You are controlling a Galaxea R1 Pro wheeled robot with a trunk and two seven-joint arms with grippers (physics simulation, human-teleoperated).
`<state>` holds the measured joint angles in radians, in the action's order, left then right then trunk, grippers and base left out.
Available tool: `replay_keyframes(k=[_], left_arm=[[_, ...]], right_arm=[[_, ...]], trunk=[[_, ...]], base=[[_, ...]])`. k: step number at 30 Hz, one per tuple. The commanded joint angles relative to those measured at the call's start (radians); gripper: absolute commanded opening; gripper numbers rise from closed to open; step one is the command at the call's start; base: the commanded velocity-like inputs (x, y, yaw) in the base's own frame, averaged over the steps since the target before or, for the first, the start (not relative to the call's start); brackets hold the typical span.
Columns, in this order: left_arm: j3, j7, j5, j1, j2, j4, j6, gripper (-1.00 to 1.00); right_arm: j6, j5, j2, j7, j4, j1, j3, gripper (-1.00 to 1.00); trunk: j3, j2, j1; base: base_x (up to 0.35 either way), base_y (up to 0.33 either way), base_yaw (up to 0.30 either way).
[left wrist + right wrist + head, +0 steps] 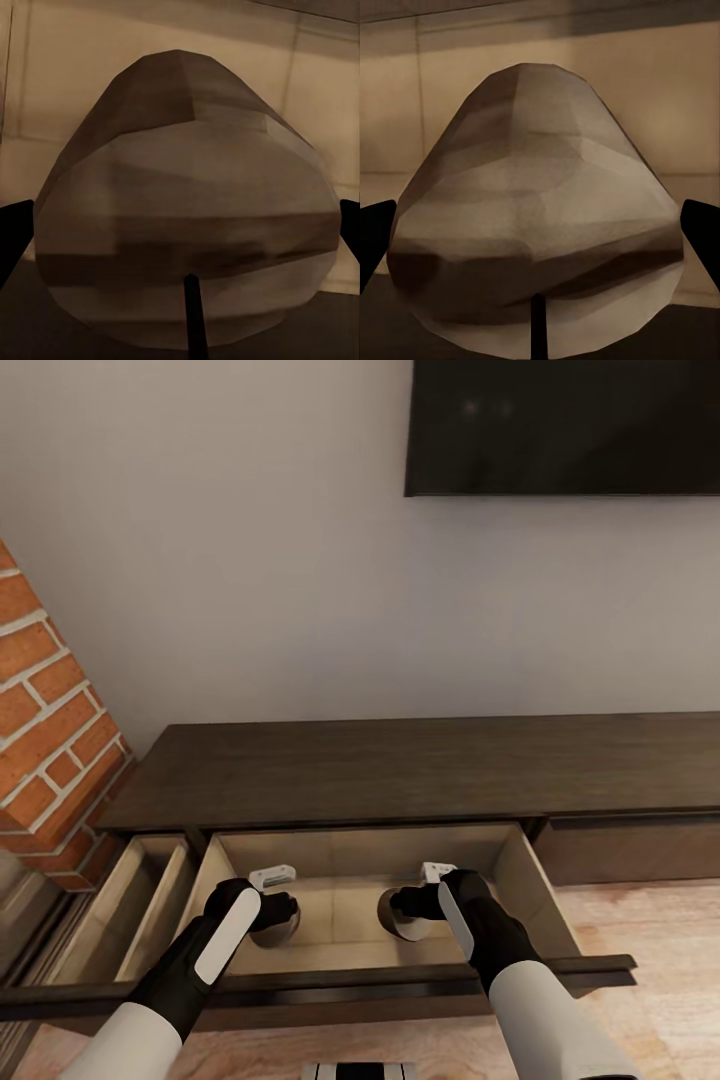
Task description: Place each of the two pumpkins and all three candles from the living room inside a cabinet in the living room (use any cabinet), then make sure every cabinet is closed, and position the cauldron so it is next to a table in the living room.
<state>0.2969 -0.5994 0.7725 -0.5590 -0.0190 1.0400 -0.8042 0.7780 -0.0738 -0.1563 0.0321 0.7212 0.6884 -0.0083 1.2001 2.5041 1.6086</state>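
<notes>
Head view: even, diffuse light, no single source evident; the wall [250, 560] shades gently toward its upper left. The TV screen [565, 425] carries 2 faint pale glints. Soft shadow lies inside the open drawer [350, 860] under the cabinet top [400, 770]. Rendering is sharp, with slight stretching toward the edges. Both wrist views are dim and brownish, the close candles [187, 210] [536, 217] soft-edged, faceted, and banded with shadow.
</notes>
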Motion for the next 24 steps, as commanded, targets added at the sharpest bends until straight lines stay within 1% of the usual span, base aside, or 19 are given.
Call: replay_keyframes(k=[1,12,15,18,24], left_arm=[[0.004,-0.01,0.011,-0.001,-0.001,0.001,0.0,-1.0],[0.004,-0.01,0.003,-0.001,-0.001,0.002,0.001,-1.0],[0.004,-0.01,0.005,-0.001,-0.001,0.002,0.001,-1.0],[0.004,-0.01,0.007,-0.001,-0.001,0.003,0.0,-1.0],[0.004,-0.01,0.008,-0.001,-0.001,0.003,0.0,-1.0]], right_arm=[[0.005,-0.006,0.0,-0.002,0.001,0.0,-0.001,-1.0],[0.004,-0.006,0.0,-0.003,0.001,0.0,-0.001,-1.0],[0.004,-0.006,0.0,-0.003,0.001,0.0,-0.001,-1.0],[0.005,-0.006,0.0,-0.003,0.001,0.0,-0.001,-1.0],[0.004,-0.006,0.0,-0.003,0.001,0.0,-0.001,-1.0]], trunk=[[0.001,0.0,0.0],[0.001,0.0,0.0],[0.012,0.001,0.001],[0.012,0.001,0.001],[0.036,0.002,0.004]], base=[[0.029,0.047,0.0],[0.013,0.027,0.0],[0.0,0.0,0.0],[0.0,0.0,0.0],[0.0,0.0,0.0]])
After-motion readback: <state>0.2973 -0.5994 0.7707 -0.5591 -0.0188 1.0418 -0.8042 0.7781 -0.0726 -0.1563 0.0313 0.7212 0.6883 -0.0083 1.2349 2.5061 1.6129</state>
